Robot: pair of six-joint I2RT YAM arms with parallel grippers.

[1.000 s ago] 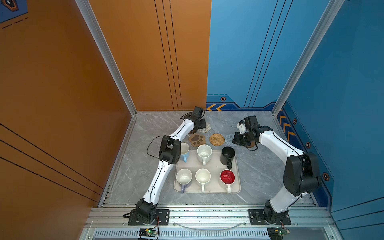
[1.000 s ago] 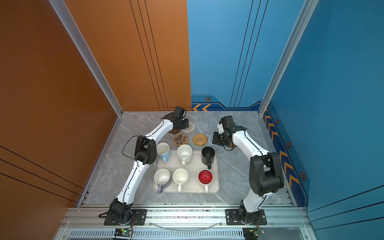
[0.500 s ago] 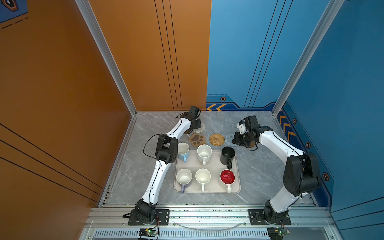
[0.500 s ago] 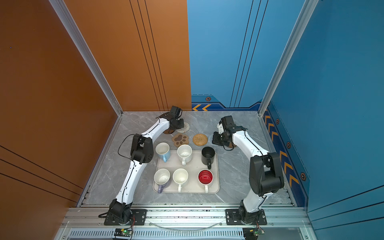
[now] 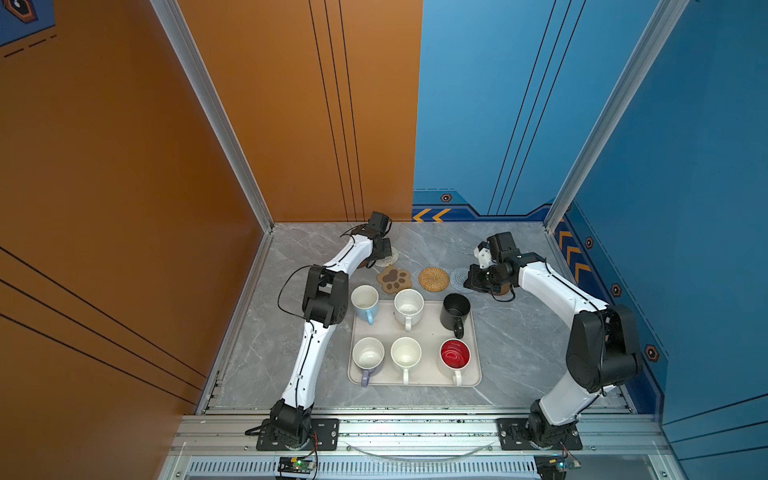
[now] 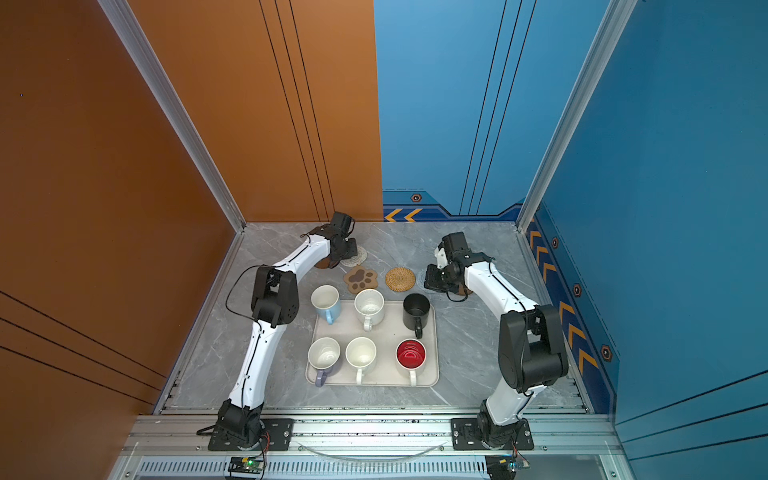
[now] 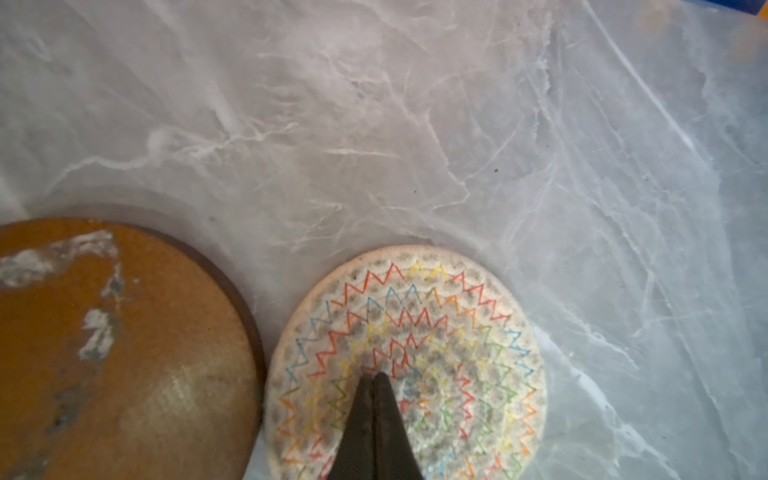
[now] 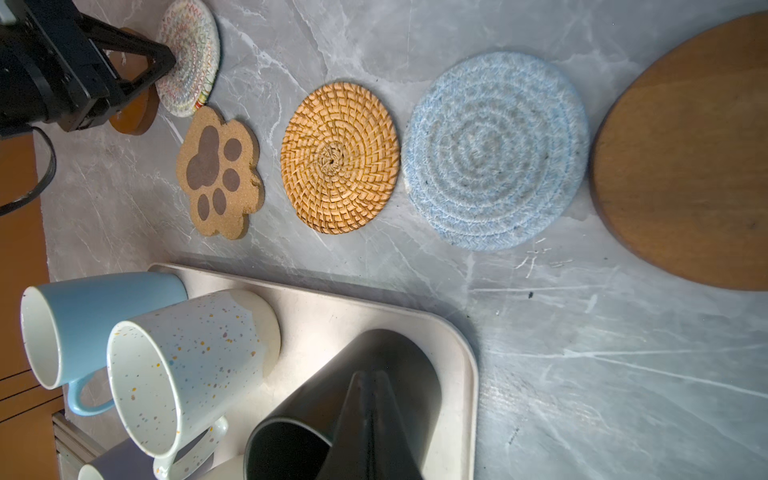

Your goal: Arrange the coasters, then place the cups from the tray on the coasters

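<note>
Shifted toward worktop's left edge: my left gripper [image 7: 372,377], tips together, pressing white woven coaster [image 7: 449,332]. Looks soft, light; drag flat or nip rim. Right gripper [image 8: 371,374] closed, empty.

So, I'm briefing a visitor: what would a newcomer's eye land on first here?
Probably the cream tray mid-table, carrying six mugs, the red-lined mug at its near right corner popping out. Behind it lies a row of mismatched coasters, notably the paw-shaped cork coaster beside the rattan coaster. At the back left, the shut left claw is over the white woven coaster with rainbow zigzags.
</note>
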